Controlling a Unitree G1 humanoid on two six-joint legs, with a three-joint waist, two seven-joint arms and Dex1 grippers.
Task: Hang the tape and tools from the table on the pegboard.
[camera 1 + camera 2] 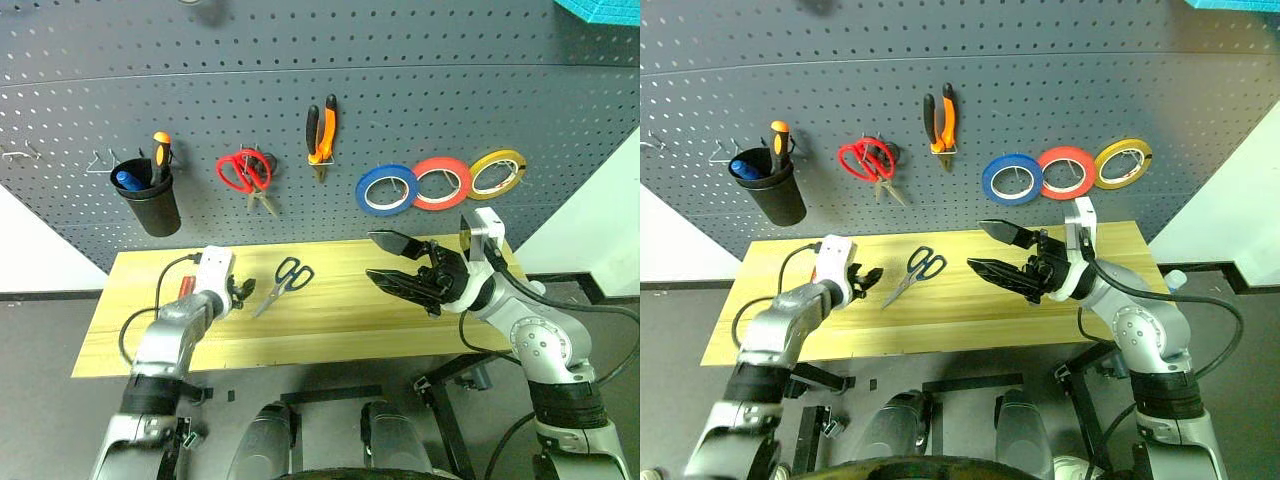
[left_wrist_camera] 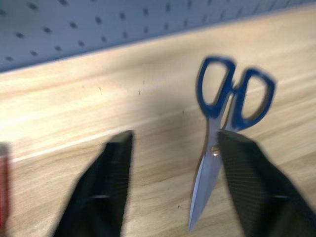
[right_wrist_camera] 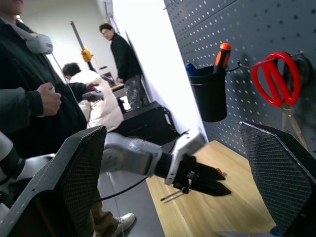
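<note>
Left gripper, fingers spread, hovers over light wooden table; blue-handled steel scissors lie just beside its right finger, blades pointing back toward it.

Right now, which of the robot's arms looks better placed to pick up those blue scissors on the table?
Probably the left. The left gripper sits low over the table, open, right beside the blue scissors. The right gripper hangs higher, farther from them.

The scene is lit evenly from above. Soft shadows are cast on the pegboard. The left gripper's fingers are blurred in its wrist view; straight lines are bent near the edges.
</note>
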